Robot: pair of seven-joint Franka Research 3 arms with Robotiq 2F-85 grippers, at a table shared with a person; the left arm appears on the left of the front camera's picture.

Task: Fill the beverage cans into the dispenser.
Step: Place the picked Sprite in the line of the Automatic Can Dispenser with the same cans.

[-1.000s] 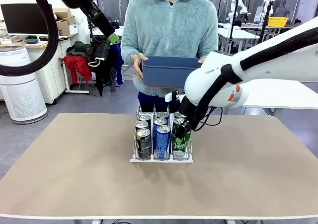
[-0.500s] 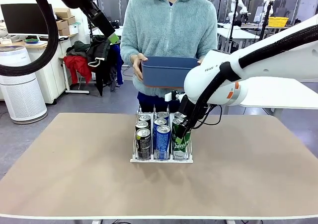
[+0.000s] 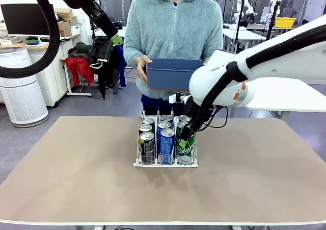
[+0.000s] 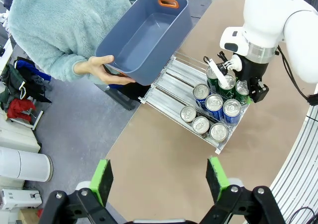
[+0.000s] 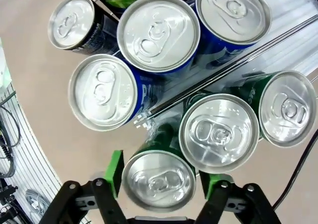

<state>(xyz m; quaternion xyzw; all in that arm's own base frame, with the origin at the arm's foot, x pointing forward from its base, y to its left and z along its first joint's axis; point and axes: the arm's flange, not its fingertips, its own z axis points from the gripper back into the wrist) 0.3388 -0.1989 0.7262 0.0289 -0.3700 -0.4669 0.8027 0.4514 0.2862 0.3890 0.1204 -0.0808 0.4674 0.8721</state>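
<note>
Right pincer (image 5: 160, 180): fingers standing wide apart astride the front green can (image 5: 159, 180), pads just beside its sides. Dispenser (image 3: 165, 163) sitting mid-surface (image 3: 76, 184), other cans (image 3: 167, 139) at 12 o'clock. Left pincer (image 4: 159, 177): hanging high, fingers wide apart, holding nothing.

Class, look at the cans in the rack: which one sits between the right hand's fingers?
The front green can in the right lane of the rack. The right hand's green pads flank it; the other cans stand clear.
</note>
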